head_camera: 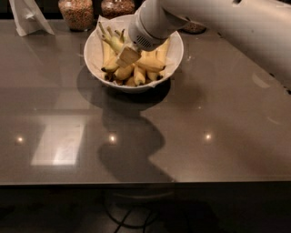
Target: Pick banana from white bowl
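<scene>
The white bowl (176,58) stands at the back middle of the dark table and holds several yellow bananas. A long, slender banana (110,44) with a greenish stem lies on the bowl's left side, stem pointing up and back. My gripper (128,56) reaches down from the upper right into the middle of the bowl, its pale tip right against the bananas, just right of the long one. The white arm covers the bowl's back right part and some of the fruit.
Two glass jars (76,12) (117,6) stand just behind the bowl. A white paper holder (27,16) is at the back left. A dark round object (194,28) lies behind the bowl on the right. The table's front edge (145,183) runs across the bottom.
</scene>
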